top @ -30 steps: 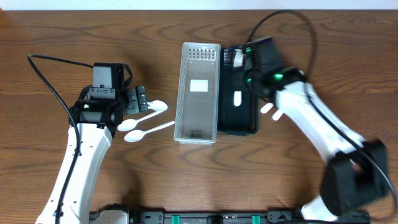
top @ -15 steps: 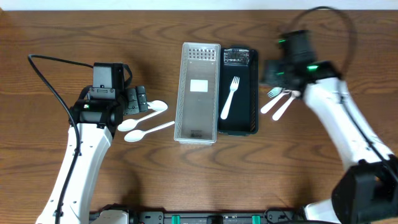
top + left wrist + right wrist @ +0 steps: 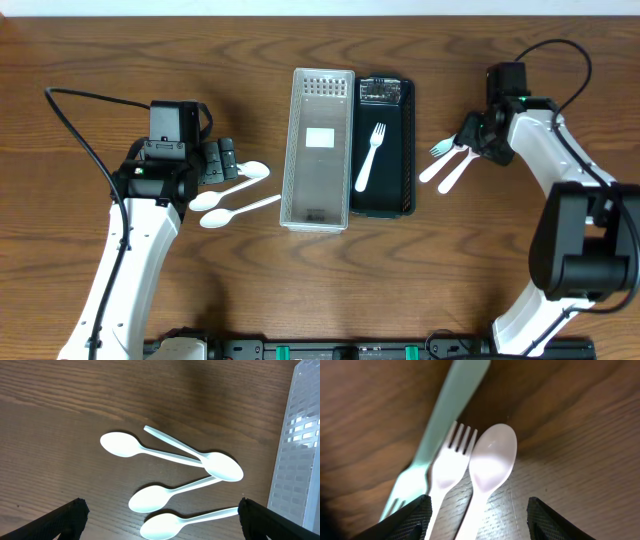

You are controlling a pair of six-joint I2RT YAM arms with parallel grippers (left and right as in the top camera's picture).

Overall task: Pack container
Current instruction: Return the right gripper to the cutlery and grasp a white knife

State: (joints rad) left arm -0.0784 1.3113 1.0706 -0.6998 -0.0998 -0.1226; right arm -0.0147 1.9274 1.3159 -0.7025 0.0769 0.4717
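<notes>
The black container (image 3: 398, 185) lies right of centre with one white fork (image 3: 370, 157) inside it. White spoons (image 3: 232, 196) lie in a loose bunch at the left, and my open left gripper (image 3: 222, 160) hovers well above them. In the left wrist view the spoons (image 3: 165, 457) fan out between the fingertips (image 3: 67, 519). At the right, my right gripper (image 3: 472, 143) is open over a white spoon (image 3: 492, 462), a white fork (image 3: 447, 470) and a pale green fork (image 3: 427, 450). The white handles run between its fingertips (image 3: 407, 519), ungripped.
A clear perforated tray (image 3: 320, 148) stands against the black container's left side. The right-hand cutlery (image 3: 447, 165) lies on bare wood between the container and the right arm. Arm cables loop over the table's far corners.
The right gripper let the white fork go into the black container, opened, and swung right to the cutlery pile. The left arm stayed still.
</notes>
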